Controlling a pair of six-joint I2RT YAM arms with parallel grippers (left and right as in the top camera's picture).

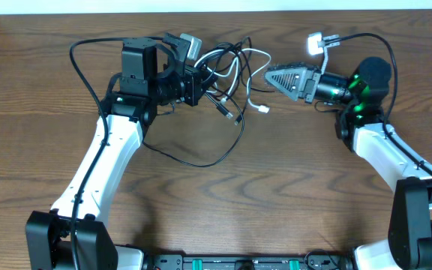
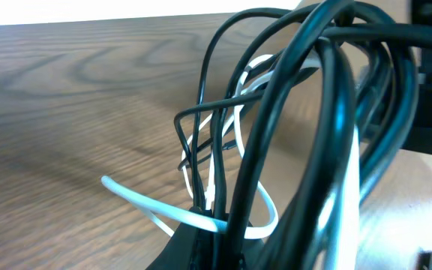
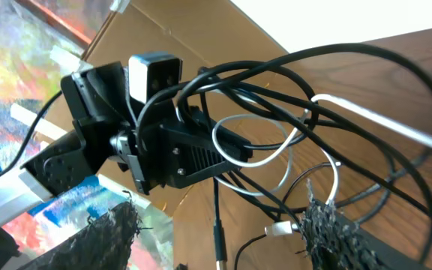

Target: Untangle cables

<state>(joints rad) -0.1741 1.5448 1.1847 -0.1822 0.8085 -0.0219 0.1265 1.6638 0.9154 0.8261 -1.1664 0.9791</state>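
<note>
Several thin cables (image 1: pixel 227 71) sit in one messy knot near the far side of the table (image 1: pixel 313 195), in the middle, between the two claws. Most of them are black, and one white cable (image 1: pixel 255 52) loops in and out of the black ones. A little white plug (image 1: pixel 265 110) hangs in the air just below the knot, with a black plug (image 1: pixel 229 112) near it. One long black loop (image 1: pixel 193 161) trails out toward the near side, beside the left arm. The left claw (image 1: pixel 201 79) is pressed together and pinches a bunch of the cables. Seen from its own camera, the black cords rise up thick and close. The right claw (image 1: pixel 270 74) points at the knot from the other side, just beside the white cable. Its fingers (image 3: pixel 328 232) are spread wide and they grip nothing.
</note>
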